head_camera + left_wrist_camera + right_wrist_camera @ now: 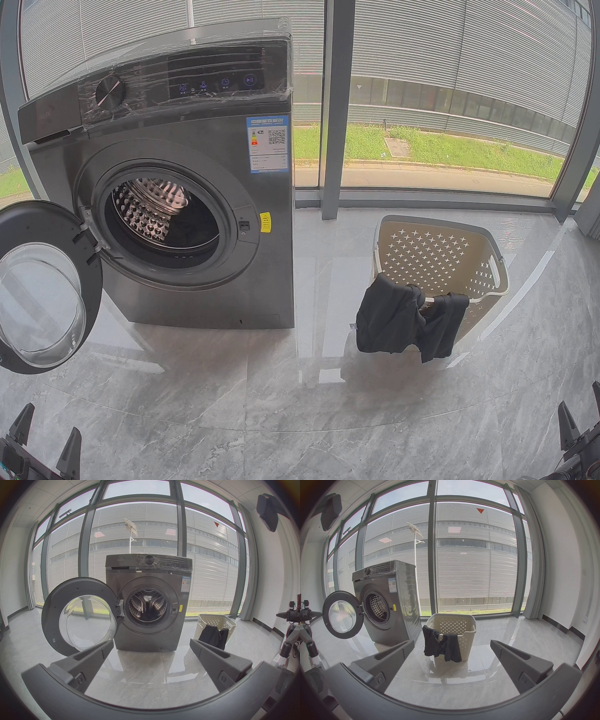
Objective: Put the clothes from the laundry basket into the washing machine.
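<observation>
A grey front-loading washing machine [187, 187] stands on the left with its round door [44, 287] swung wide to the left, baring the steel drum [159, 209]. To its right sits a cream laundry basket [440, 253] with black clothes [406, 315] draped over its near rim. My left gripper [44, 440] is low at the near left, open and holding nothing. My right gripper [584, 409] is low at the near right, also open. From the left wrist, open fingers [93, 658] frame the machine [148, 602]; from the right wrist, open fingers [518, 661] frame the basket [456, 630] and clothes [440, 644].
Glossy grey tile floor [300, 406] spreads wide between me and both objects. Tall windows with a vertical frame post [334, 106] run behind them. A curtain [534, 573] hangs in the far right corner of the room.
</observation>
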Motion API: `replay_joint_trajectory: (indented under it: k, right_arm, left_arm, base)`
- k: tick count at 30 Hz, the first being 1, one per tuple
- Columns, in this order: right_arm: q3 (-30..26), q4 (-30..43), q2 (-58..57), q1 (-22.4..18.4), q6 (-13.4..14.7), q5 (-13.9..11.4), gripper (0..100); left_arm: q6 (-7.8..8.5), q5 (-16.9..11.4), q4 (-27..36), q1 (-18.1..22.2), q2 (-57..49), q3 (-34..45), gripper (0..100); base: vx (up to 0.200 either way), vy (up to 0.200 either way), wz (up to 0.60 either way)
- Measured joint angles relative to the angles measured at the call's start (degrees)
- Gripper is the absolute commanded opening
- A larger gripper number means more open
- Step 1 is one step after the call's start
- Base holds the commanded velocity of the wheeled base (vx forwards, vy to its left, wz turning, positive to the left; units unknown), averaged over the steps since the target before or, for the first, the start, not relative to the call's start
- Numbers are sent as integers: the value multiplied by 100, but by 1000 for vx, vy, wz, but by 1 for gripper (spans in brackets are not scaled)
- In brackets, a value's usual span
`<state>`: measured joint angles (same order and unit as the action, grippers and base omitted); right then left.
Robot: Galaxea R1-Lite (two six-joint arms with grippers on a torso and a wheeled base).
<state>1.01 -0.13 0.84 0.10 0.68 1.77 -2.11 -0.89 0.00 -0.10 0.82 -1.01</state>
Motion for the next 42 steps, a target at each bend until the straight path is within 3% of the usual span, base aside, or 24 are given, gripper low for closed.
replay_joint_trajectory:
  k: [26, 42]
  right_arm:
    - [0, -2, 4, -2, 2, -2, 100]
    - [0, -2, 4, 0, 0, 0, 100]
  left_arm:
    - [-13, 18, 0, 0, 4, 0, 100]
    - [-13, 24, 0, 0, 9, 0, 100]
  base:
    - [0, -15, 0]
    - [0, -200, 0]
